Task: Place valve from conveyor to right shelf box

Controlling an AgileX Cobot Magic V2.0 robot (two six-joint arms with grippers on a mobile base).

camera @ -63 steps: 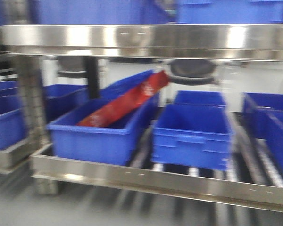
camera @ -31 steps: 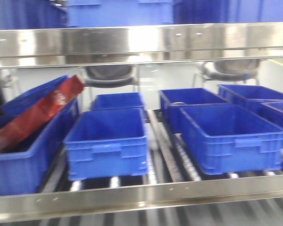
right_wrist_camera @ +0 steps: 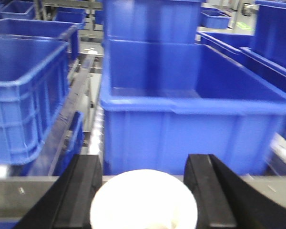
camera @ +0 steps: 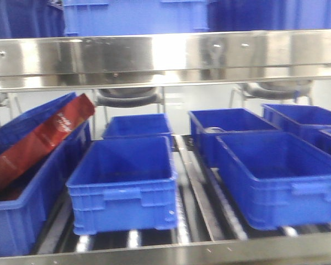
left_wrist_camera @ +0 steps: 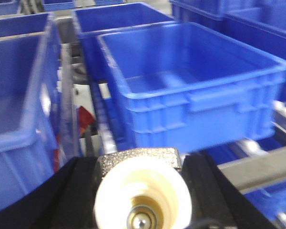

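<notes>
In the left wrist view my left gripper (left_wrist_camera: 140, 164) is shut on a valve (left_wrist_camera: 143, 195) with a brass hex body and a cream round cap. It hangs in front of an empty blue shelf box (left_wrist_camera: 190, 81). In the right wrist view my right gripper (right_wrist_camera: 143, 174) holds a white round-capped valve (right_wrist_camera: 143, 202) between its black fingers (right_wrist_camera: 81, 195), facing a blue box (right_wrist_camera: 190, 119) just beyond a steel rail. Neither gripper shows in the front view. The conveyor is out of view.
The front view shows a steel roller shelf with an empty blue box at centre (camera: 124, 182) and another at right (camera: 287, 176). A left box holds a red packet (camera: 38, 138). A steel upper shelf beam (camera: 165, 55) crosses overhead. More blue boxes stand behind.
The front view has swung right and come closer to the shelf. The box with the red packet now shows at the far left, and the boxes look larger.
</notes>
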